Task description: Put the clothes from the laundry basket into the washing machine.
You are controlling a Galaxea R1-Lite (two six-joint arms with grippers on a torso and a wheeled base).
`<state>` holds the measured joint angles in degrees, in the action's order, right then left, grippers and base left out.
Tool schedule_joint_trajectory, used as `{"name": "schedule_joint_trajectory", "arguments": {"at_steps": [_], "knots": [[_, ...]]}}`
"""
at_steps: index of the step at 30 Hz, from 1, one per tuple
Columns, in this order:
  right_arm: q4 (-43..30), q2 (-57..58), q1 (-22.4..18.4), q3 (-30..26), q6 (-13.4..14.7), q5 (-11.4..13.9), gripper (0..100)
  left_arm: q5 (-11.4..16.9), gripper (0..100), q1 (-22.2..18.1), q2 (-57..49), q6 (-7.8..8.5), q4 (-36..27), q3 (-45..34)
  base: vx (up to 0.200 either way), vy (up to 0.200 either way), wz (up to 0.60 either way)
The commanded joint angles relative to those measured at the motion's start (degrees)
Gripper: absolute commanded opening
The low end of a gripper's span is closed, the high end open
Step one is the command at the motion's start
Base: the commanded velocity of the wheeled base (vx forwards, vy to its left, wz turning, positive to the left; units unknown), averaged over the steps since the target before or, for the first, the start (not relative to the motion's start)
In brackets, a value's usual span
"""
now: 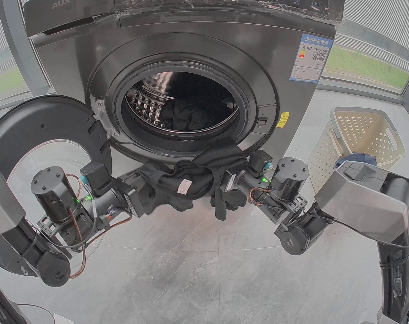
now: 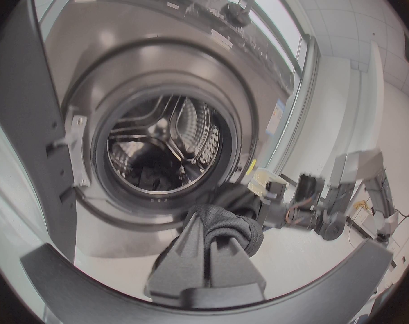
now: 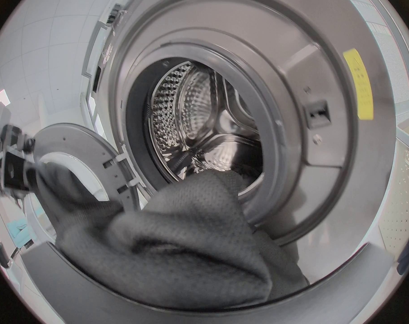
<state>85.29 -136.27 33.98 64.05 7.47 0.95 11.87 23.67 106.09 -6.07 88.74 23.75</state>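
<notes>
The left gripper (image 2: 208, 255) is pressed together on one end of a black knit garment (image 1: 200, 176), and cloth bunches out past its fingers (image 2: 186, 248). The garment spans across to the right gripper (image 1: 229, 180) and sags between the two, with a loose tail hanging toward the grey floor (image 1: 204, 266). The right gripper is clamped on the cloth. Both grippers are just in front of the lower rim of the opening of the grey front-loading washing machine (image 1: 258, 55). Its round door (image 1: 38, 122) stands open on the robot's left. Inside the steel drum (image 1: 146, 104), dark clothes (image 1: 186, 113) lie at the bottom, and their outline is hard to make out. A beige perforated plastic laundry basket (image 1: 348, 133) stands on the floor by the machine's right front corner. The right arm partly cuts it off, and a blue garment (image 1: 355, 158) lies inside it.
</notes>
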Motion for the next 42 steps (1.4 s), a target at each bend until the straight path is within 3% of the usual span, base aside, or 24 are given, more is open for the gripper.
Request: {"name": "schedule_joint_trajectory", "arguments": {"at_steps": [1,5,17,18,23,26,32,42], "knots": [[-0.4,3.9,2.1,1.2,0.0,-0.2,0,0.3,0,0.1,7.5,0.71,0.1,-2.2,0.0,0.0,0.0],[-1.1,4.8,2.6,2.7,0.0,-0.4,0,0.3,0,0.8,9.8,1.94,0.2,-2.7,0.0,0.0,0.0],[-1.1,5.4,3.6,3.6,0.0,-0.5,0,0.3,0,1.2,10.5,1.85,0.1,-2.1,0.0,0.0,0.0],[-1.2,5.4,3.6,3.7,0.0,-0.4,0,0.3,100,1.2,10.5,1.85,0.1,-2.8,0.0,0.0,0.0],[-1.1,5.5,3.4,3.8,0.0,-0.5,0,0.5,100,1.3,11.2,1.85,0.1,-5.3,0.0,0.0,0.0],[-0.9,5.5,2.9,3.8,0.1,-0.5,0,2.8,100,3.0,12.6,3.08,0.2,-9.3,0.0,0.0,0.0],[-0.9,5.5,3.2,3.7,0.1,-0.4,0,3.2,100,4.9,13.3,4.31,0.1,-11.1,0.0,0.0,0.0],[-0.1,5.4,3.8,2.3,0.5,-0.4,0,2.3,100,5.3,13.3,3.61,0.1,0.8,0.0,0.0,0.0]]}}
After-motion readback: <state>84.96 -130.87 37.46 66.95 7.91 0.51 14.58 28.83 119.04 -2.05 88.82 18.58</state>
